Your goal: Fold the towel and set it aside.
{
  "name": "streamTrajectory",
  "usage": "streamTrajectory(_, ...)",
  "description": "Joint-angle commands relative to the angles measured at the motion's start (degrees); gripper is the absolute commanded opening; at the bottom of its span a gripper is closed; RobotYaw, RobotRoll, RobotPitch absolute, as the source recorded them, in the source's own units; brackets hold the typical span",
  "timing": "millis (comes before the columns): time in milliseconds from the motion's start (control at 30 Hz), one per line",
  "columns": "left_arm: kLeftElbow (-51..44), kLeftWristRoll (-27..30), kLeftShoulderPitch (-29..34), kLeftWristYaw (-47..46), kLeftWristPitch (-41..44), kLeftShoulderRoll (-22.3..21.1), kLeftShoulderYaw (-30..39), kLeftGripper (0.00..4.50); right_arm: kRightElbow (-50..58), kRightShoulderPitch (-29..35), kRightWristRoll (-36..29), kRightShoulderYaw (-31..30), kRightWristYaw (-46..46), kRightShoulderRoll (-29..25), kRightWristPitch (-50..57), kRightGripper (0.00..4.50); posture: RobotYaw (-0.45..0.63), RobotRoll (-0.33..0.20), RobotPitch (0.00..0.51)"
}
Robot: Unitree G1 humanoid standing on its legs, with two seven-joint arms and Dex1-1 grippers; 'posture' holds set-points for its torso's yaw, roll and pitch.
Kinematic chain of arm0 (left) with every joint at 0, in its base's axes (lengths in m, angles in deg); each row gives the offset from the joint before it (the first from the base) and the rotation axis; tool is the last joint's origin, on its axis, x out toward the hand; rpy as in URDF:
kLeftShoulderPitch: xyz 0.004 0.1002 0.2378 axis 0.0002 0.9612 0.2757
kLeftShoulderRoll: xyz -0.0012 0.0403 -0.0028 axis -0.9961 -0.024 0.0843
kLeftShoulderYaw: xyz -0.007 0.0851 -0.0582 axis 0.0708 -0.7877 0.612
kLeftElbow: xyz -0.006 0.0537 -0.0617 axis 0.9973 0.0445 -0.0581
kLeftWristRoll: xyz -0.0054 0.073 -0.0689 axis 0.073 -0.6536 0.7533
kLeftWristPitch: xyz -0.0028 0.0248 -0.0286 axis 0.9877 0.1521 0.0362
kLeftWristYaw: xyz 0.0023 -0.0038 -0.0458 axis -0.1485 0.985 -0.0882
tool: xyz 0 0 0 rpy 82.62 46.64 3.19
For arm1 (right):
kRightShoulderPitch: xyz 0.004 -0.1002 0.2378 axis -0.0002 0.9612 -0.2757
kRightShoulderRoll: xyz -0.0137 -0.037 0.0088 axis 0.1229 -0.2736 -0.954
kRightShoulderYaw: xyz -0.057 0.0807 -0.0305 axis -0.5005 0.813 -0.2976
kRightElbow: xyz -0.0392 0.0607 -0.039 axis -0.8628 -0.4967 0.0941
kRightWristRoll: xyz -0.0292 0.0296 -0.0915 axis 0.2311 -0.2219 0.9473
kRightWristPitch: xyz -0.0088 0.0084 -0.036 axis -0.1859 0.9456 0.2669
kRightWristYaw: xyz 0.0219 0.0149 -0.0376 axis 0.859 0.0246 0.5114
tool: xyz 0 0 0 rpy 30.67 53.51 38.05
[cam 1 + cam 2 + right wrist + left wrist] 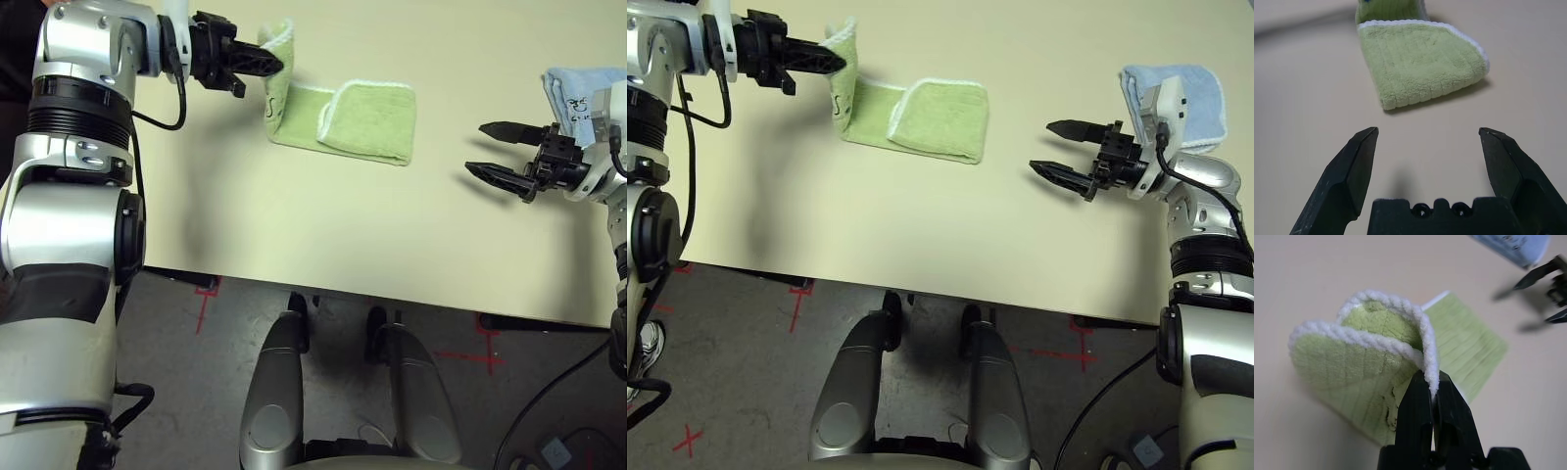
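The right gripper (495, 152) hangs over the near right part of the cream table (323, 235), pointing toward the left. Its two black fingers (1354, 166) are spread wide, with bare table surface showing between them and nothing held. It is well apart from the towel, which lies beyond it and to its left.

The towel (362, 119), light lime-green terry with white scalloped edging, sits on the far middle of the table. Its right portion lies flat, already doubled over on itself, the folded edge rounded and the white trim running along the upper layer. Its left end is raised off the surface and curls upward in a loop. A small dark motif shows on the lifted portion near the table; its detail is too small to read.

The left gripper (263, 61) is at the far left, level with the towel's raised end. Its jaws are pressed together on the white edging of that lifted end, as the left wrist view shows: the trim passes between the two black fingertips (1420, 396) and the cloth hangs from them.

A light blue folded cloth (1181, 98) rests at the far right of the table, just behind the right gripper's wrist and well apart from the towel.
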State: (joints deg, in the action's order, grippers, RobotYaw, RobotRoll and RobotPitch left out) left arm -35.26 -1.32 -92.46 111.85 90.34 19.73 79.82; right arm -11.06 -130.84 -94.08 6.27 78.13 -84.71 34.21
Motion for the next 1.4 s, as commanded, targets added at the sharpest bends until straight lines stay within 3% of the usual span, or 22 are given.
streamTrajectory(33, -2.83, 1.73, -1.30, -0.45, 2.44, 1.93, 0.75, 0.05, -0.90, 0.50, 0.52, 0.31, 0.33, -0.24, -0.82, 4.50, 0.10, 0.000, 0.347)
streamTrajectory(400, -1.87, 3.59, -2.84, -6.31, 4.44, 11.42, 2.79, 0.05, -1.18, 0.33, 0.81, 0.32, -0.10, 0.27, -1.83, 4.50, 0.10, 0.000, 0.335)
streamTrajectory(733, -1.46, 3.30, -1.98, -4.70, 4.21, 12.90, 0.32, 0.05, -1.11, 0.47, 0.95, 0.32, -0.41, 0.18, -2.17, 4.50, 0.09, 0.000, 0.336)
streamTrajectory(1033, 0.97, 1.43, 2.06, -11.69, 1.23, 19.55, -0.93, 0.05, -0.92, 0.35, 1.20, 0.10, -0.90, 0.36, -2.40, 4.50, 0.09, 0.000, 0.336)
streamTrajectory(1333, 5.67, 0.88, 1.85, -14.24, -2.02, 21.74, -0.87, 0.05, 0.41, 0.97, 1.07, 0.10, -1.04, 0.05, -2.18, 4.50, 0.07, 0.000, 0.335)
streamTrajectory(1400, 4.86, 0.82, 2.30, -13.29, -1.45, 21.60, -1.42, 0.54, 0.51, 1.05, 1.11, 0.12, -1.07, -0.09, -2.20, 4.50, 0.07, 0.000, 0.335)
